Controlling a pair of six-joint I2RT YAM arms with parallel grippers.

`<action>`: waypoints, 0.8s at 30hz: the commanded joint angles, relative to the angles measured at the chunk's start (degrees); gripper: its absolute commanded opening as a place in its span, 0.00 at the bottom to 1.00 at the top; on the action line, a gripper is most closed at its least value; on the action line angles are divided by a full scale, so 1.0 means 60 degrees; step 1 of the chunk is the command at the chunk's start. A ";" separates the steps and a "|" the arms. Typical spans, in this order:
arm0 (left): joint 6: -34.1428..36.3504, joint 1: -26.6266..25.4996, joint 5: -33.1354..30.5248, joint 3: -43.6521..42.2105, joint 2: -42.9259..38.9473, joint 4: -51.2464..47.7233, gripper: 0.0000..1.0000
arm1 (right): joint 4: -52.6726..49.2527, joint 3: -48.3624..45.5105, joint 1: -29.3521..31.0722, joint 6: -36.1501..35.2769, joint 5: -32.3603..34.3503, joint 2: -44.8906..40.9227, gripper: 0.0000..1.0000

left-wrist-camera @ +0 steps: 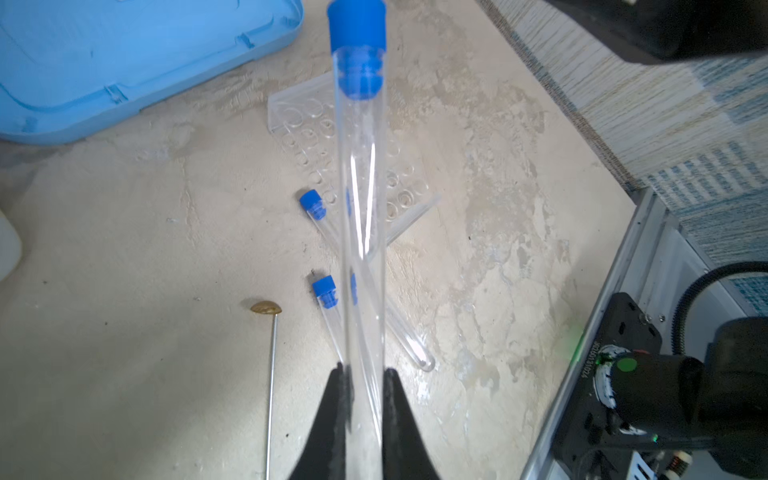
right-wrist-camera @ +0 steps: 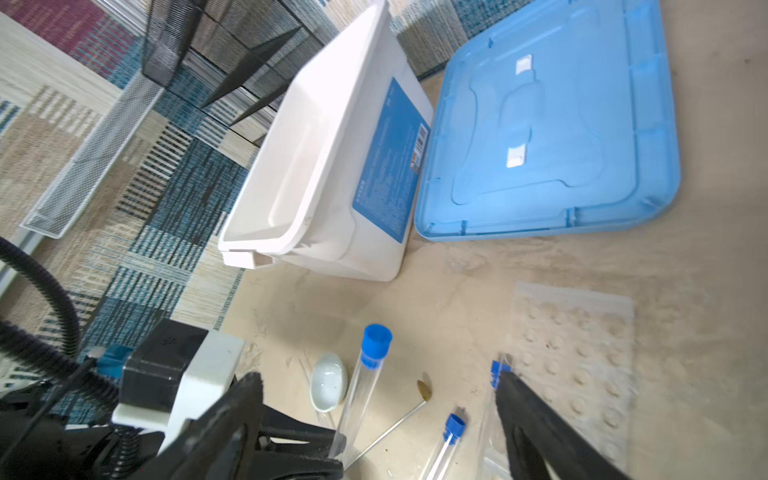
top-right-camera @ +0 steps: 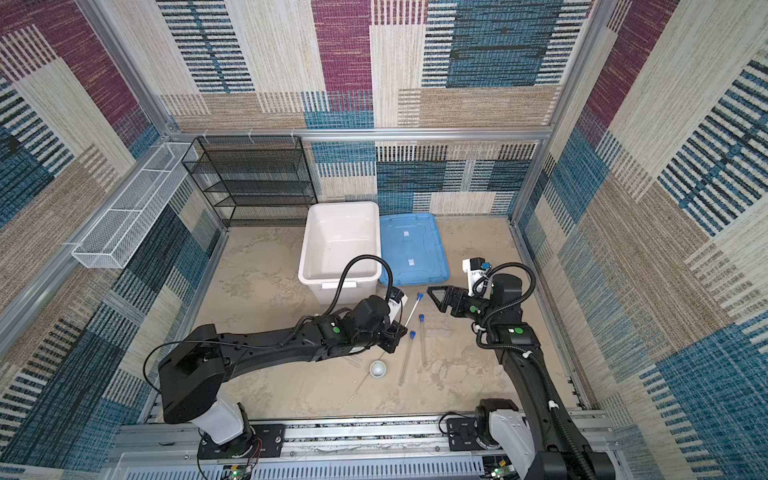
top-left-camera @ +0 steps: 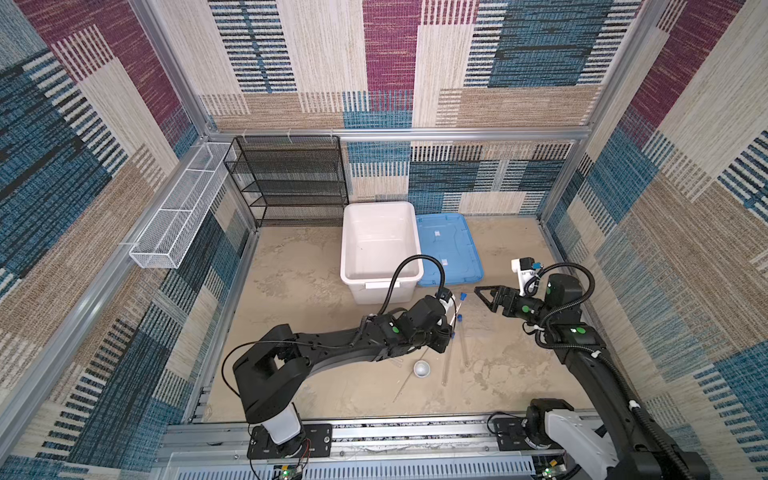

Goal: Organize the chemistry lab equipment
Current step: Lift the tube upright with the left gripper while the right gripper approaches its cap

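Observation:
My left gripper (left-wrist-camera: 365,372) is shut on the lower end of a long clear blue-capped tube (left-wrist-camera: 360,199), held slanting above the table, as both top views show (top-left-camera: 457,309) (top-right-camera: 411,311). Two more capped tubes (top-left-camera: 463,340) (top-left-camera: 448,361) lie side by side on the table below it. A small white round dish (top-left-camera: 421,368) (right-wrist-camera: 328,384) sits near the left wrist. The thin metal rod (left-wrist-camera: 272,374) with its brass spoon tip (left-wrist-camera: 266,308) lies beside the dish. My right gripper (top-left-camera: 484,296) (right-wrist-camera: 376,382) is open, just right of the held tube's cap and apart from it.
A clear plastic well plate (left-wrist-camera: 299,112) (right-wrist-camera: 582,332) lies flat right of the tubes. The white bin (top-left-camera: 345,249) stands behind, its blue lid (top-left-camera: 449,249) flat beside it. A black mesh shelf (top-left-camera: 291,178) and a white mesh basket (top-left-camera: 178,216) are at the back left.

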 commanded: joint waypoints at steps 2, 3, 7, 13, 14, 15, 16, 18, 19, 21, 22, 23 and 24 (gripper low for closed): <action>0.0918 0.0000 0.0009 -0.0571 -0.0586 0.1093 0.07 | -0.0305 0.0403 0.0040 -0.0327 -0.1171 0.0322 0.85; 0.0933 0.0014 -0.0040 -0.0670 -0.0729 0.1115 0.07 | -0.0291 0.0407 0.0062 -0.0293 -0.1271 0.0348 0.84; 0.1004 0.0001 0.0143 -0.1004 -0.1057 0.1425 0.07 | 0.0042 0.0285 0.0536 -0.0053 -0.1290 0.0394 0.79; 0.1085 0.0006 0.0024 -0.1174 -0.1138 0.1575 0.07 | 0.0649 0.0077 0.1587 0.0413 -0.0702 0.0645 0.73; 0.1107 0.0001 0.0004 -0.1197 -0.1128 0.1574 0.07 | 0.0865 0.0000 0.1635 0.0529 -0.0762 0.0650 0.71; 0.1099 0.0000 0.0001 -0.1225 -0.1141 0.1606 0.07 | 0.1009 -0.0047 0.1679 0.0654 -0.0814 0.0655 0.71; 0.1095 0.0000 -0.0014 -0.1271 -0.1162 0.1652 0.07 | 0.1103 -0.0067 0.1738 0.0694 -0.0827 0.0707 0.71; 0.1087 0.0002 -0.0025 -0.1334 -0.1174 0.1716 0.07 | 0.1197 -0.0076 0.1831 0.0696 -0.0841 0.0786 0.70; 0.1094 0.0010 -0.0055 -0.1347 -0.1196 0.1720 0.07 | 0.1267 -0.0097 0.1844 0.0725 -0.0885 0.0789 0.69; 0.1082 0.0001 -0.0091 -0.1384 -0.1250 0.1754 0.07 | 0.1292 -0.0058 0.1854 0.0726 -0.0839 0.0807 0.65; 0.1079 0.0006 -0.0091 -0.1430 -0.1297 0.1812 0.07 | 0.1266 -0.0012 0.1870 0.0712 -0.0811 0.0848 0.62; 0.1076 0.0000 -0.0090 -0.1465 -0.1309 0.1882 0.07 | 0.1283 -0.0004 0.1888 0.0722 -0.0823 0.0898 0.60; 0.1068 0.0011 -0.0090 -0.1474 -0.1324 0.1909 0.07 | 0.1304 -0.0007 0.1915 0.0749 -0.0838 0.0942 0.58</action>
